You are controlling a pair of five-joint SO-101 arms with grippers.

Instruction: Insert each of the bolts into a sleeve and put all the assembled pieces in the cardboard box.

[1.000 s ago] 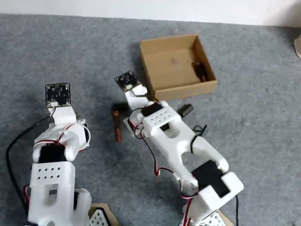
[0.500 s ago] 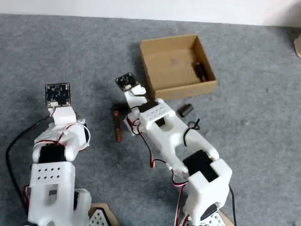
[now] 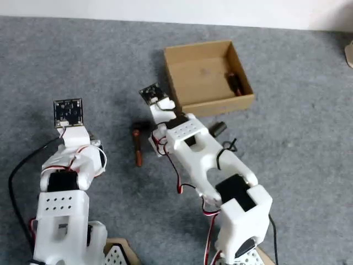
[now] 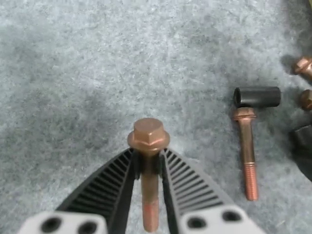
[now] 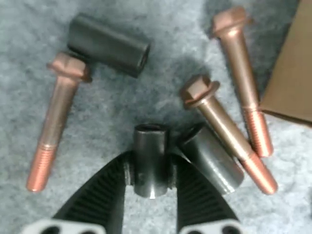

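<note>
My left gripper (image 4: pixel 147 155) is shut on a copper bolt (image 4: pixel 148 135), its hex head pointing away from the wrist. My right gripper (image 5: pixel 150 168) is shut on a dark sleeve (image 5: pixel 150 146) just above the carpet. Around it lie a loose sleeve (image 5: pixel 108 45), a second sleeve (image 5: pixel 214 161) and three copper bolts (image 5: pixel 56 117) (image 5: pixel 226 131) (image 5: pixel 242 73). The cardboard box (image 3: pixel 193 83) stands beyond the right arm (image 3: pixel 193 146) and holds one assembled piece (image 3: pixel 234 83). The left arm (image 3: pixel 71 160) stays at the left.
One bolt (image 3: pixel 137 146) lies between the two arms, with a sleeve (image 3: pixel 218 128) on the carpet below the box's front wall. Grey carpet stretches open to the far left and to the right of the box.
The right arm's wrist has sunk slightly and its elbow has drawn in toward the middle. The left arm has kept still.
</note>
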